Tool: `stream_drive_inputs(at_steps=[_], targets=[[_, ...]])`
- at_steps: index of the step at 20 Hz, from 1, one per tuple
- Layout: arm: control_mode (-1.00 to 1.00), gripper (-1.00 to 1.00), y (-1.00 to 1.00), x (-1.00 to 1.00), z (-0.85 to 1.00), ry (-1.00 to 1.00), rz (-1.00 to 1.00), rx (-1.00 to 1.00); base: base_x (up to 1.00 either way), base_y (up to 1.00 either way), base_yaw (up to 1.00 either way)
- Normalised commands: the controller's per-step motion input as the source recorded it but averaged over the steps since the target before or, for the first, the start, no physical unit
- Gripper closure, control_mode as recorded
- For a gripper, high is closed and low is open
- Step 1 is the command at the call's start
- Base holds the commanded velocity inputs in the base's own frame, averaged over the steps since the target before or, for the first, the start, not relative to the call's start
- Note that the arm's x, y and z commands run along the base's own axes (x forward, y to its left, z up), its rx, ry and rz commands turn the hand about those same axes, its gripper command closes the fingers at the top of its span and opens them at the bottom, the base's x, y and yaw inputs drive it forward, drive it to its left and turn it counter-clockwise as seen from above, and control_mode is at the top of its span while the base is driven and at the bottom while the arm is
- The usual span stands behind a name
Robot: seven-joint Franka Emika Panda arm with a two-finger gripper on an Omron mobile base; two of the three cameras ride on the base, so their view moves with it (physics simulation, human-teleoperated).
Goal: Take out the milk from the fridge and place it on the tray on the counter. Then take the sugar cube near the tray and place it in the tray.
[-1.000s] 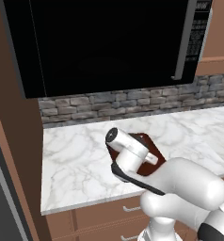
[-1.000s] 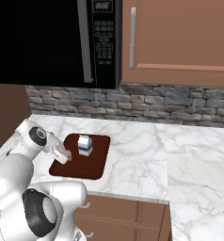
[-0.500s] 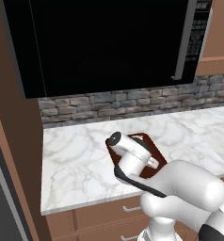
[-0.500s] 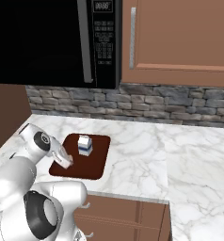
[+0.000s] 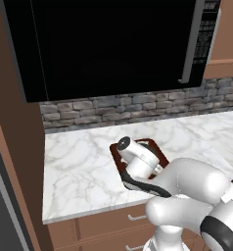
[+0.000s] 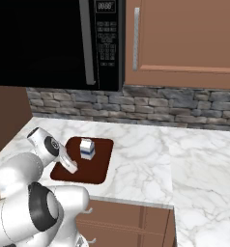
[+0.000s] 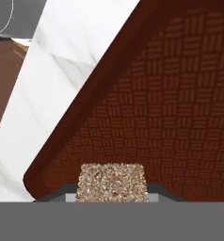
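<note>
The gripper (image 7: 112,196) is closed on the sugar cube (image 7: 112,182), which sits pinched between its tips right over the tray (image 7: 180,117), near one rounded corner. The milk (image 6: 87,148) stands upright on the tray (toward its far side), well apart from the hand, on the counter (image 6: 146,159).

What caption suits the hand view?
Speckled sugar cube gripped over the reddish-brown tray, marble counter beside.
</note>
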Motion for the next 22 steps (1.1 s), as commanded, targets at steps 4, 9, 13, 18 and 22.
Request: stream_drive_inputs(at_steps=[4, 9, 13, 18, 22], targets=[[-1.0, 1.0, 0.0, 0.04, -0.33, 0.03, 0.05, 0.06, 0.0, 0.0, 0.0], [-1.0, 1.0, 0.0, 0.0, -0.42, 0.0, 0.03, 0.04, 0.0, 0.0, 0.0], [-1.0, 1.0, 0.0, 0.0, -0.31, 0.0, 0.03, 0.02, 0.0, 0.0, 0.0], [-1.0, 1.0, -0.02, 0.0, -0.31, 0.0, 0.03, 0.02, 0.0, 0.0, 0.0], [-1.0, 1.0, -0.03, 0.0, -0.3, -0.01, 0.04, 0.02, 0.0, 0.0, 0.0]])
